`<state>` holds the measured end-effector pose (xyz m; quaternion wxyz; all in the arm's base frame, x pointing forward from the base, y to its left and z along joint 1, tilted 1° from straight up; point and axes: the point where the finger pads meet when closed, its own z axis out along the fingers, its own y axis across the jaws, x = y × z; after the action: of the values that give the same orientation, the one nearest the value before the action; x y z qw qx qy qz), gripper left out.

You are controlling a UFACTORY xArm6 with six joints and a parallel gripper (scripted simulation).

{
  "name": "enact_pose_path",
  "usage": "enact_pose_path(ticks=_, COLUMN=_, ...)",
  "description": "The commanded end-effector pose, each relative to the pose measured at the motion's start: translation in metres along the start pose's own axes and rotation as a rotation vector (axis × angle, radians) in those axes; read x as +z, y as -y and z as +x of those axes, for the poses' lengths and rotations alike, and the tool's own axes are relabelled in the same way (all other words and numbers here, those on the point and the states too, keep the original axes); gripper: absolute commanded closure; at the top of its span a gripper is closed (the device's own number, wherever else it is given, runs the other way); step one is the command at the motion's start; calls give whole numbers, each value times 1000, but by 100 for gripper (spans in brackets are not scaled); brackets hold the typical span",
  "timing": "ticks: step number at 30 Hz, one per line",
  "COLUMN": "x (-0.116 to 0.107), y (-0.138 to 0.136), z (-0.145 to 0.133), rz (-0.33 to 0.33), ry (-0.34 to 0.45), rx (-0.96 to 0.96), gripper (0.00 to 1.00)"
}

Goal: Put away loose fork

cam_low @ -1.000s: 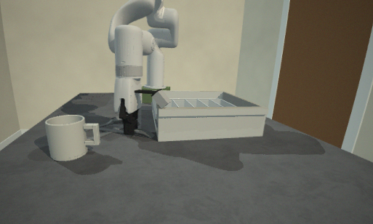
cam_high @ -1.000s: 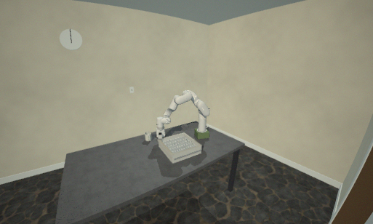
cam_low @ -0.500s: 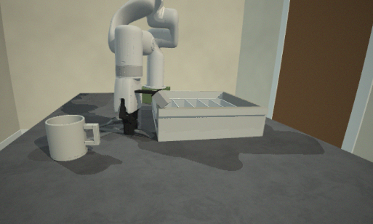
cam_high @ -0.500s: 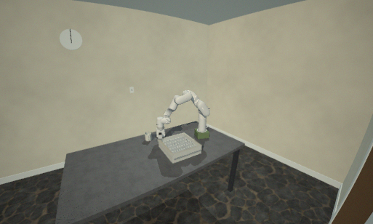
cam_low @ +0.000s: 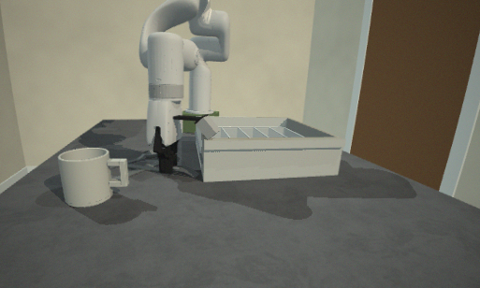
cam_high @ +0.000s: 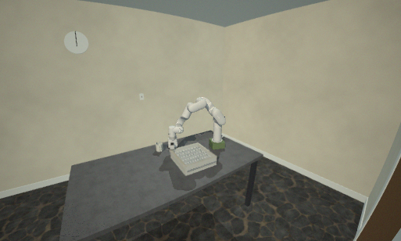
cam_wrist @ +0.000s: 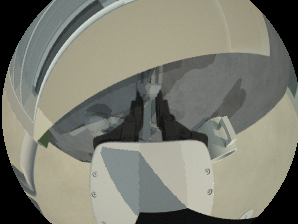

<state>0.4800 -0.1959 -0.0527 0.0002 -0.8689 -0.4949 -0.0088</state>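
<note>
The fork lies low on the dark counter, clamped between the black fingers of the gripper, which points straight down and is closed on it; in the wrist view the pale tines show just ahead of the fingertips, while in the exterior view only a thin grey sliver of it sticks out at the gripper's foot toward the tray. Nearest the exterior camera, and to the side of the gripper away from the tray, stands a cream mug, upright, with its square handle turned toward the gripper and a small gap between them. On the gripper's other side, just beside it but not touching, sits the cutlery tray, a pale box whose long narrow slots run across its top; what lies in the slots is too small to make out in the exterior view, and in the top view they show only as rows of light specks. Beyond the gripper the white arm rises and arches back to a green base block at the counter's far edge, behind the tray's back corner.
</note>
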Motion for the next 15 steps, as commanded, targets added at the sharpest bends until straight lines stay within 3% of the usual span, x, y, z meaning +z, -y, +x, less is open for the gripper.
enact_pose_path(ticks=1, x=4, y=3, z=-1, rz=9, ry=2, rx=1, gripper=97)
enact_pose_path(ticks=15, x=-19, y=3, z=-1, rz=9, ry=2, rx=1, gripper=97)
